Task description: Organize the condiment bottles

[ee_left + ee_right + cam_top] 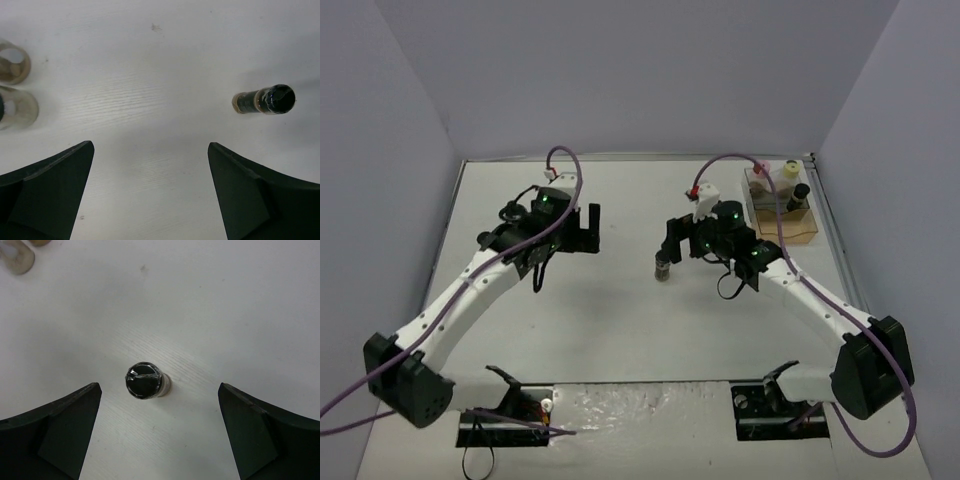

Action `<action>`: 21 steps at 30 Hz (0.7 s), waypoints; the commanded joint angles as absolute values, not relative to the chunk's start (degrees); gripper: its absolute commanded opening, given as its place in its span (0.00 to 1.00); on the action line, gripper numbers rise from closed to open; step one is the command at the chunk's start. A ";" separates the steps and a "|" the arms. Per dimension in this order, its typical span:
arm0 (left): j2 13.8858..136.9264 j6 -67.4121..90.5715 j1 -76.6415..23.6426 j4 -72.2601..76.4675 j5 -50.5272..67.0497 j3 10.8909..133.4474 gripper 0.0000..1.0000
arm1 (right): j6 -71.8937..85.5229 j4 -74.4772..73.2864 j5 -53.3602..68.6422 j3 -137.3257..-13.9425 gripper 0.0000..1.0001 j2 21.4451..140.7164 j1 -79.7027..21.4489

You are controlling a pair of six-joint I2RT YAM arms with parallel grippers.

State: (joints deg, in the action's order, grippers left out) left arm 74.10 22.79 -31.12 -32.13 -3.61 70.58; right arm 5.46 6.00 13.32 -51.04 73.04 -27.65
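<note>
**Overhead view:** A white counter (620, 330) is walled on 3 sides. The left arm (470, 290) reaches toward the middle-left and the right arm (800, 290) toward the middle. 1 small black-capped bottle (663, 268) stands alone on the open counter, just beside the right jaws on their near side. In the far right corner a clear tray (795, 228) holds a pink-capped bottle (760, 175), a pale-capped bottle (787, 180) and a dark-capped bottle (801, 191).

**Left wrist view:** The left jaws are spread wide and hold nothing. Their 2 black fingers (50, 195) sit at the bottom corners with only bare counter between them. The black-capped bottle (265, 100) stands ahead and to the right, well apart from them. 2 clear jars (15, 107) sit side by side at the left edge, partly cut off.

**Right wrist view:** The right jaws are wide open too, and empty. The black-capped bottle (145, 381), seen from above, stands upright in line with the gap between the fingers and touches neither.
</note>
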 commanded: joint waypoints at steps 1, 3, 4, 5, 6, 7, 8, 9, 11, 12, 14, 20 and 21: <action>65.88 18.79 -28.82 -31.28 -2.90 68.46 0.96 | 2.65 6.66 9.67 -54.97 0.99 78.16 -32.41; 62.89 17.54 -27.65 -30.70 -2.73 66.03 0.97 | 2.47 6.17 8.08 -55.86 0.97 80.66 -34.29; 62.12 17.07 -26.96 -30.36 -2.57 65.61 0.97 | 2.78 6.15 7.47 -56.22 0.96 81.88 -35.05; 61.54 16.71 -26.28 -29.88 -2.27 65.07 0.97 | 3.26 6.15 6.69 -56.48 0.94 83.09 -35.66; 61.16 16.54 -25.65 -29.20 -1.79 64.28 0.97 | 3.88 6.15 5.68 -56.60 0.93 84.26 -36.05; 61.00 16.74 -25.36 -28.30 -1.10 63.51 0.97 | 4.17 6.15 5.10 -56.64 0.92 85.20 -36.25; 60.83 16.95 -25.07 -27.41 -0.41 62.73 0.97 | 4.46 6.15 4.53 -56.69 0.90 86.15 -36.46; 60.76 17.38 -24.57 -26.32 1.38 61.89 0.97 | 4.72 6.15 3.83 -56.69 0.89 86.99 -36.77; 61.17 18.36 -22.41 -25.48 5.78 61.52 0.97 | 5.18 6.07 2.81 -56.60 0.84 88.33 -37.27; 61.29 18.49 -21.12 -24.99 6.90 61.28 0.97 | 5.31 6.31 2.44 -56.42 0.81 88.88 -37.45; 61.08 18.98 -18.82 -24.52 8.26 60.82 0.97 | 5.54 6.68 2.02 -56.16 0.74 89.91 -37.62; 59.56 18.70 -16.30 -24.01 8.69 59.77 0.97 | 5.26 7.80 1.14 -56.34 0.33 91.42 -37.69; 59.46 18.65 -16.15 -24.06 8.63 59.77 0.97 | 5.21 7.75 0.65 -56.34 0.26 91.23 -37.64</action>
